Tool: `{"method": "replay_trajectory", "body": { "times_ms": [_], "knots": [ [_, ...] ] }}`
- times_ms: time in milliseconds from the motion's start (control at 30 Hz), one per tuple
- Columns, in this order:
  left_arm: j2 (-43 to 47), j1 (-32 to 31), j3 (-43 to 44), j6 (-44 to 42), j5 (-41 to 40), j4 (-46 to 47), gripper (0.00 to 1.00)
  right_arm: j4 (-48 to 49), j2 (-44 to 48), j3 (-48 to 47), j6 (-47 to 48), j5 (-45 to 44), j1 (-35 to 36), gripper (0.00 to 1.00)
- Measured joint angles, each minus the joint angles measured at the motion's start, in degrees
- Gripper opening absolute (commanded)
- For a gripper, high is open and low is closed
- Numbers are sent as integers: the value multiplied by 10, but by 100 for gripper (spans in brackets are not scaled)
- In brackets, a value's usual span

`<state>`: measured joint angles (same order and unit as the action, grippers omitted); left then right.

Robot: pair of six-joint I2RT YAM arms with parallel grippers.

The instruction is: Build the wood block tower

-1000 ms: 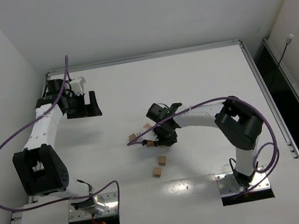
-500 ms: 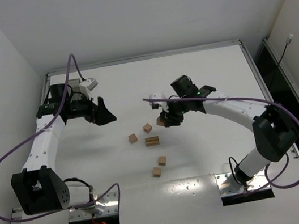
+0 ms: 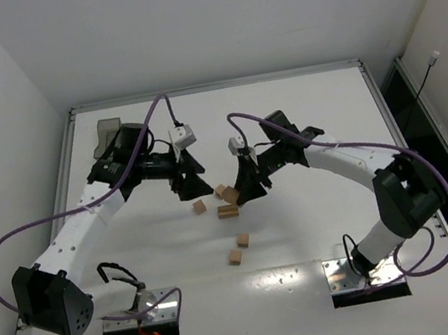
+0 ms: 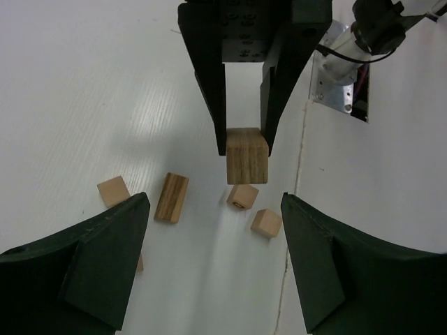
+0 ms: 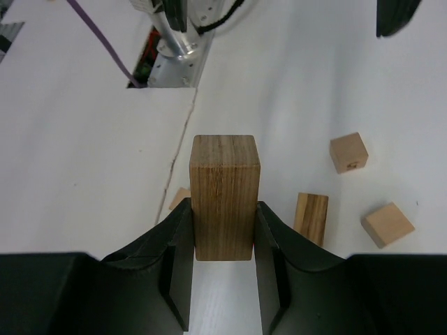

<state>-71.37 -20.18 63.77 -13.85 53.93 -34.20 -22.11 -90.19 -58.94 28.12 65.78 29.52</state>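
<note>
Because your right gripper pinches the brown oblong wooden block upright above the loose tan wooden cubes mid-frame, it looks ready for stacking; your left gripper gapes wide, empty.

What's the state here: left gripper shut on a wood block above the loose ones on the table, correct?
Wrong arm. It is the right gripper that is shut on the wood block, above the loose ones on the table. The right wrist view shows it clamped. The left gripper is open and empty.
</note>
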Motion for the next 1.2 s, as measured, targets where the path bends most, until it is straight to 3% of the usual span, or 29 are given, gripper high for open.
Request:
{"method": "replay_trajectory", "body": {
  "times_ms": [333, 1067, 1200],
  "knots": [
    [-29, -47, 0, 21, 18, 44, 72, -33, -24, -24, 36, 63, -13, 0],
    [-68, -95, 3, 19, -24, 47, 68, -73, -64, -85, 49, 71, -13, 0],
    [-70, -95, 7, 23, -32, 51, 51, -75, -64, -85, 49, 71, -13, 0]
  ]
}}
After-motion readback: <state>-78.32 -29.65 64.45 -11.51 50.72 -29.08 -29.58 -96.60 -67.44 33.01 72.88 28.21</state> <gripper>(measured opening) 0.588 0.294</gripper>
